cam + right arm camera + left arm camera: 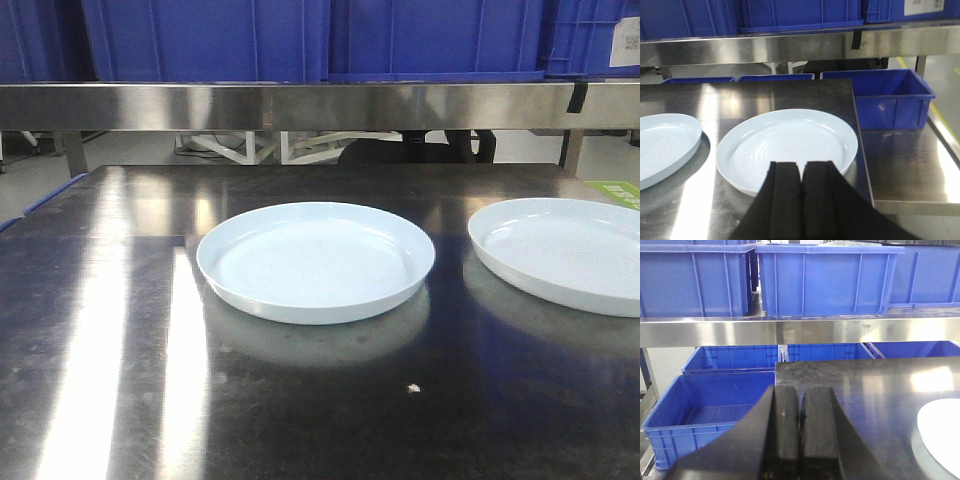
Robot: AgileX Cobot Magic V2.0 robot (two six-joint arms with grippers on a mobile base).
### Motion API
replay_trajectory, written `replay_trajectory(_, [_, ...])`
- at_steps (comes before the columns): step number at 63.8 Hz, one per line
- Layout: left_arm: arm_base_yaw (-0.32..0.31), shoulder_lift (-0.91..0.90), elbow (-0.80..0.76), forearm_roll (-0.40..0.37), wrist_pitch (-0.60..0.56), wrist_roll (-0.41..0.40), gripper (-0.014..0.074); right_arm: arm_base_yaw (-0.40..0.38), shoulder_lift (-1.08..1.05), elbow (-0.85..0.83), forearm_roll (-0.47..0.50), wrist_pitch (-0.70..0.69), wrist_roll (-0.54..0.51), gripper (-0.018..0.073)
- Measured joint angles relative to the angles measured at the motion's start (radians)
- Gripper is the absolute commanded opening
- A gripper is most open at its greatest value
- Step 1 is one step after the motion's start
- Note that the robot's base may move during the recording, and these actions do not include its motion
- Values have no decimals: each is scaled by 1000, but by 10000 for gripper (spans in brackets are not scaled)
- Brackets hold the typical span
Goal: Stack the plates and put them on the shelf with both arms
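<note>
Left end effector [800, 394] and right end effector [801, 168] are closed; blue crate [690, 445] bare inside.

The front view looks level at the shelf [320, 105] from low and close, with both plates [316, 262] before it. Both wrist views face that shelf too, the left toward its left stretch, the right toward its right, only the latter sharing both plates with the front.

Lighting: bright, from overhead. We recorded long white glare streaks on the bench [100, 380], left half; soft reflections beneath the plates [316, 262]; dull sheen along the shelf [300, 105]. Wrist views: left tool [800, 400] and right tool [801, 167] dark, slightly soft-focused.
</note>
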Motion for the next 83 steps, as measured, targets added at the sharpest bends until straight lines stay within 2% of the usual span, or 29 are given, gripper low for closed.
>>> replay_trajectory(12, [0,0,0,0,2,0,80,0,51,-56,21,24,0,56])
replay_trajectory(32, [0,0,0,0,2,0,80,0,386,-266,22,134,0,56])
replay_trajectory(65, [0,0,0,0,2,0,80,0,954,-605,22,538,0,56])
replay_trajectory(83, [0,0,0,0,2,0,80,-28,1173,-789,22,606,0,58])
